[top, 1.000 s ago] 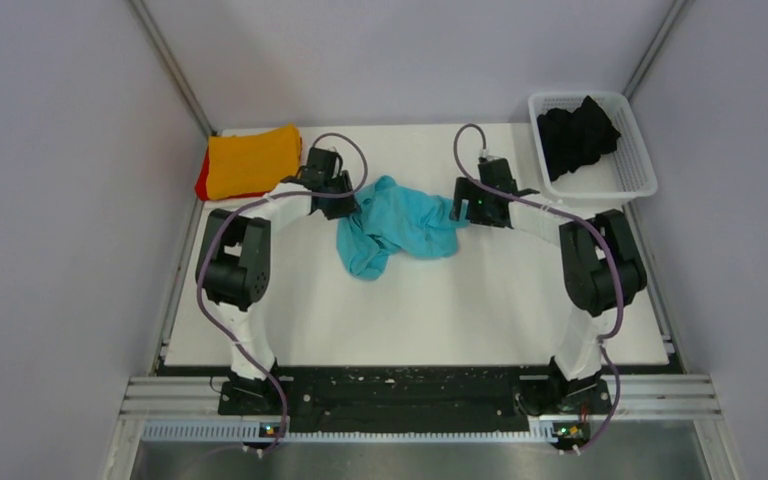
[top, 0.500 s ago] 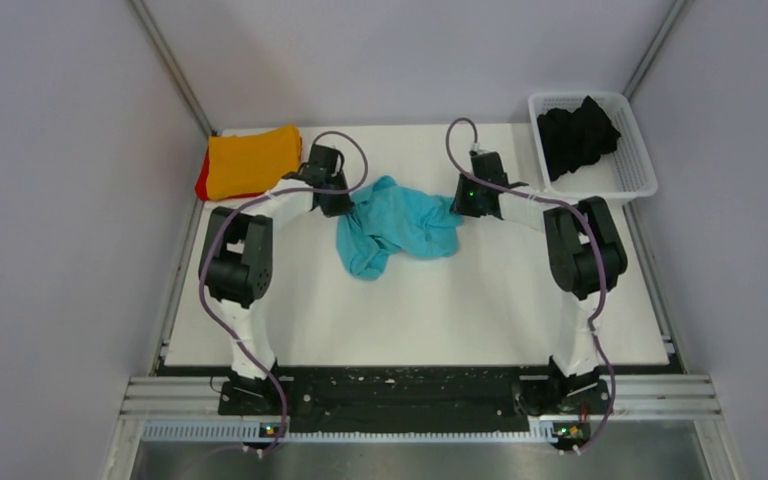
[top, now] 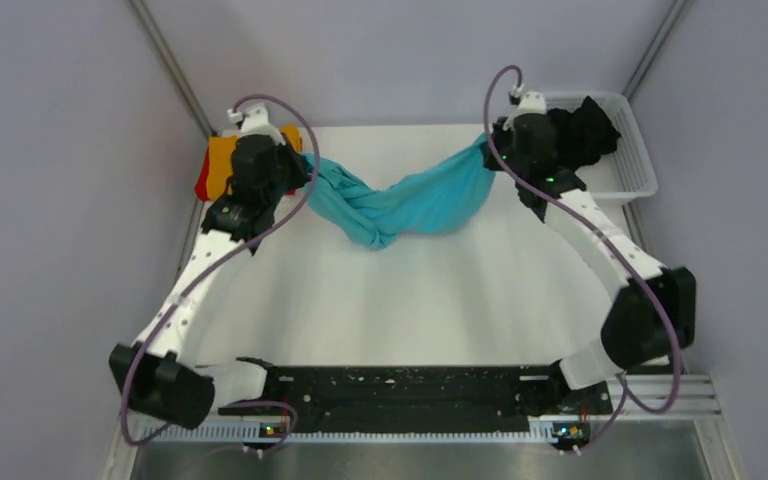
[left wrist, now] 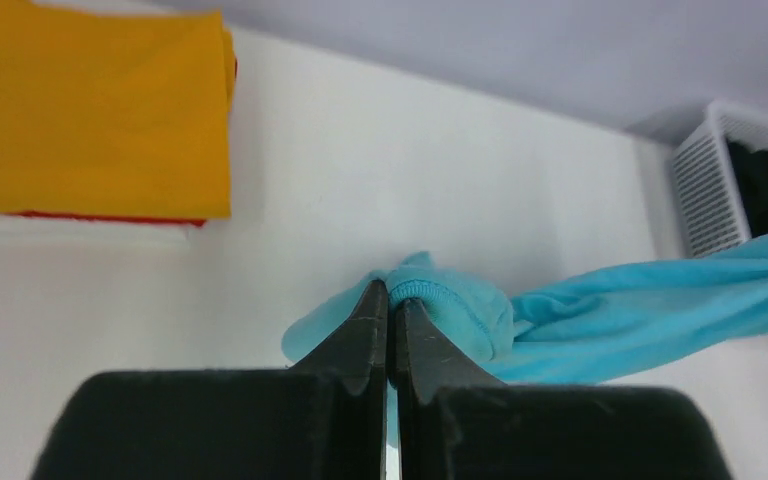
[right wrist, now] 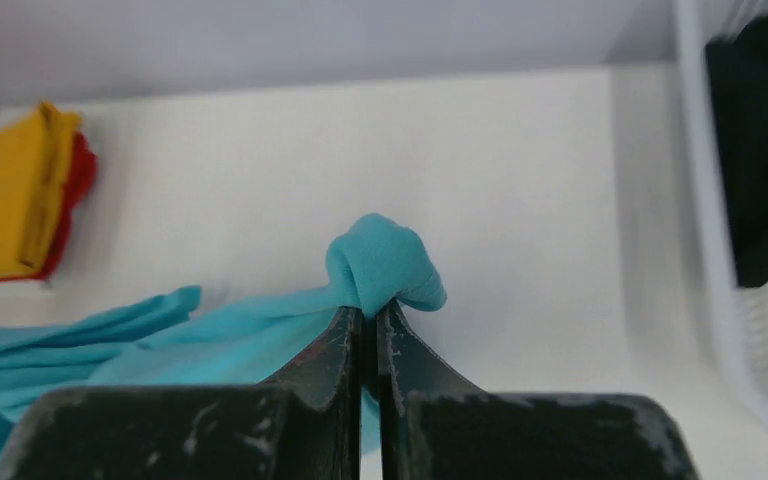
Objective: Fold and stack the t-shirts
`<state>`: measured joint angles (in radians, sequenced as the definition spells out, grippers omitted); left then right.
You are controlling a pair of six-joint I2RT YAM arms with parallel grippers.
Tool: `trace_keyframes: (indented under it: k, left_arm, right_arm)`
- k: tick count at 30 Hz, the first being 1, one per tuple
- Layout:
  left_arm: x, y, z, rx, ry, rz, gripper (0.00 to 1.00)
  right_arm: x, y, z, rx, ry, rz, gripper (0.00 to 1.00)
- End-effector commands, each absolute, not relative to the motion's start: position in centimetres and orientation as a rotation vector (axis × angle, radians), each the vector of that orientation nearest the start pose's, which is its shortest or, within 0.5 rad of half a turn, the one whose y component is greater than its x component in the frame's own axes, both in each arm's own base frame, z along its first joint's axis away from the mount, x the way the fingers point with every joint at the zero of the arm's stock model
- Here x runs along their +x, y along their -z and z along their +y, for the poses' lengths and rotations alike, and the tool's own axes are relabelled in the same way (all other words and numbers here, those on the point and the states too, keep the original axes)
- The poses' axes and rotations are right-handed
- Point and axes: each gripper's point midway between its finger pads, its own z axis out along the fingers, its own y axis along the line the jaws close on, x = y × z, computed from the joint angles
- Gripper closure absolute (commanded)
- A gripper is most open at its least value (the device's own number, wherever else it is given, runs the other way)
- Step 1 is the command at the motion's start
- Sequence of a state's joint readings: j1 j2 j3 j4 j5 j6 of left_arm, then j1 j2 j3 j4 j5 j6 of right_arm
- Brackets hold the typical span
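The turquoise t-shirt (top: pixel 400 205) hangs stretched above the table between both grippers, sagging in the middle. My left gripper (top: pixel 300 170) is shut on its left end (left wrist: pixel 440 305), pinching a hemmed edge. My right gripper (top: pixel 487 148) is shut on its right end (right wrist: pixel 385 265). The orange t-shirt (top: pixel 222 160) lies folded at the back left on top of the red t-shirt (top: pixel 202 181), whose edge (right wrist: pixel 75 185) peeks out. The black t-shirt (top: pixel 585 125) lies crumpled in the white basket (top: pixel 630 175).
The white table (top: pixel 410 300) is walled by grey panels on the left, back and right. The basket sits in the back right corner, close behind my right arm. The folded stack sits just behind my left arm.
Both grippers closed on the turquoise shirt, then rose and spread apart toward the back corners, lifting the shirt off the table and stretching it out.
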<state>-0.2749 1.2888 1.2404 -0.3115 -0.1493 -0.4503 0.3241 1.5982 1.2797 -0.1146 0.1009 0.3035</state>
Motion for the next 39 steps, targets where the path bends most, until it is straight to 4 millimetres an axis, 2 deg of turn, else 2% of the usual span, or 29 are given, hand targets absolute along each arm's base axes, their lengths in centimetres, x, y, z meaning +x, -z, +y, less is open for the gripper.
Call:
trace_keyframes:
  k: [1, 4, 7, 13, 16, 18, 19, 22, 25, 27, 29, 31, 33, 34, 35, 36, 38, 39]
  left_arm:
    - [36.5, -38.5, -8.0, -0.256, 0.336, 1.621, 1.00]
    - [32.4, -43.7, -7.3, -0.206, 0.376, 1.452, 1.00]
    - [28.4, -48.2, -6.7, -0.153, 0.414, 1.306, 1.00]
    - [21.8, -54.0, -6.1, -0.067, 0.462, 1.118, 1.00]
    - [19.0, -56.2, -6.1, -0.025, 0.492, 1.047, 1.00]
    - [18.2, -57.0, -6.0, -0.020, 0.496, 1.015, 1.00]
    - [18.3, -57.2, -5.9, -0.027, 0.495, 1.008, 1.00]
    - [21.0, -56.3, -5.8, -0.078, 0.474, 1.057, 1.00]
    - [25.9, -53.4, -5.5, -0.175, 0.423, 1.171, 1.00]
    - [29.8, -50.2, -5.1, -0.263, 0.355, 1.277, 1.00]
    - [34.3, -45.6, -4.7, -0.355, 0.266, 1.408, 1.00]
    - [38.4, -39.8, -4.8, -0.427, 0.196, 1.566, 1.00]
    - [41.9, -33.7, -5.2, -0.465, 0.165, 1.736, 0.99]
    - [43.4, -30.2, -5.3, -0.487, 0.143, 1.825, 0.96]
    - [44.8, -27.0, -4.6, -0.535, 0.108, 1.899, 0.89]
    - [45.9, -23.6, -3.7, -0.612, 0.072, 1.975, 0.86]
    - [47.8, -17.7, -2.5, -0.729, 0.064, 2.131, 0.87]
    - [49.0, -14.8, -2.1, -0.775, 0.069, 2.217, 0.82]
  right_arm:
    - [42.4, -39.2, 11.4, 0.025, -0.238, 1.603, 1.00]
    - [38.5, -45.1, 9.8, 0.018, -0.237, 1.450, 1.00]
    - [34.4, -49.8, 8.6, 0.003, -0.247, 1.324, 1.00]
    - [26.8, -55.7, 6.5, -0.033, -0.242, 1.143, 1.00]
    - [23.7, -57.4, 5.9, -0.053, -0.254, 1.101, 1.00]
    - [22.4, -57.7, 5.5, -0.054, -0.256, 1.088, 1.00]
    - [22.2, -57.5, 5.4, -0.052, -0.256, 1.088, 1.00]
    - [23.0, -55.5, 5.5, -0.054, -0.247, 1.120, 1.00]
    - [25.6, -52.4, 5.3, 0.001, -0.218, 1.198, 1.00]
    - [28.1, -49.4, 4.8, 0.066, -0.171, 1.279, 1.00]
    - [31.0, -45.7, 4.0, 0.152, -0.095, 1.374, 1.00]
    - [33.8, -41.1, 3.3, 0.236, -0.012, 1.477, 1.00]
    - [36.6, -36.4, 3.8, 0.243, 0.029, 1.572, 1.00]
    - [38.1, -33.8, 4.4, 0.233, 0.032, 1.633, 0.99]
    - [39.4, -31.4, 5.0, 0.225, 0.016, 1.693, 0.99]
    - [40.9, -28.6, 5.8, 0.214, -0.015, 1.762, 0.98]
    - [43.5, -23.4, 6.5, 0.225, -0.065, 1.890, 0.95]
    - [44.8, -21.0, 6.6, 0.252, -0.071, 1.945, 0.95]
